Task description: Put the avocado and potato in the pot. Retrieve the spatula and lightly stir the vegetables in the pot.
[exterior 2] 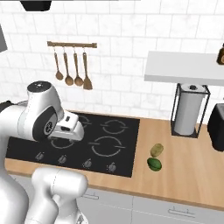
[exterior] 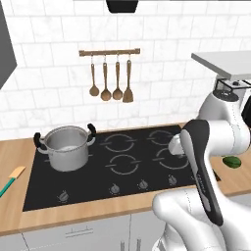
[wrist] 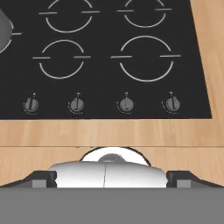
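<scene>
Left of cooktop [exterior: 122, 162], spatula [exterior: 11, 180] lies diagonally, blade up-right.

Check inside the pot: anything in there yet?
The pot looks empty: bare steel on the far inner wall, though its near wall hides part of the bottom. The avocado and potato lie on the counter.

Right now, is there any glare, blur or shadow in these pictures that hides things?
Left base view: even light, the pot shiny but readable. Right base view: the avocado and potato sharp, faint shadows. Hand view: the cooktop crisp, no glare.
</scene>
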{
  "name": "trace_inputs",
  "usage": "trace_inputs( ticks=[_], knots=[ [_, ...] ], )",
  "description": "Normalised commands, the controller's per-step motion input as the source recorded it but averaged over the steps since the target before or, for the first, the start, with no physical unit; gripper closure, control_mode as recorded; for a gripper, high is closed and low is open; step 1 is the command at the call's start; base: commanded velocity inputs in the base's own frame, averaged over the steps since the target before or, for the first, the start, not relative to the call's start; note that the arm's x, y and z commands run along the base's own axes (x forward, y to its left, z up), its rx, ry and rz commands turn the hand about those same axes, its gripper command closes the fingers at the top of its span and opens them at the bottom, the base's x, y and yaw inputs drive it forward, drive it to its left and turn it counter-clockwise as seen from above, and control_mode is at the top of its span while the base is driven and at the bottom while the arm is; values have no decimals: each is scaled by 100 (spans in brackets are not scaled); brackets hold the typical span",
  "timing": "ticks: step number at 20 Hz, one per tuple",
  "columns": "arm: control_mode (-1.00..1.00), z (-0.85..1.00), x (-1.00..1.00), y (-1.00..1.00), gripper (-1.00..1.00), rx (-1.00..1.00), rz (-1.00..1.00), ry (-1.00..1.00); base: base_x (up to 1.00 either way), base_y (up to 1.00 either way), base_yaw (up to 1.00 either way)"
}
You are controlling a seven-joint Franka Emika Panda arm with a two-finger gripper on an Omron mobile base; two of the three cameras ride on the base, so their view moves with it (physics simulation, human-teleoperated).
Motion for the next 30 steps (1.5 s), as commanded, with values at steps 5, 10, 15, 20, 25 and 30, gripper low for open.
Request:
trace_inputs(
  ticks=[5,10,15,20,25,30],
  knots=[
    [-100,0,21,-76,-100,1,8,9,0,0,0],
    [-100,-11,-1,-92,-100,-7,32,11,0,0,0],
    [-100,-48,0,-93,-100,-19,47,1,0,0,0],
    [-100,-59,0,-72,-100,-27,40,-7,0,0,0],
    [-100,-39,35,-65,-100,-8,16,17,0,0,0],
    [-100,-13,55,-46,-100,0,6,11,0,0,0]
  ],
)
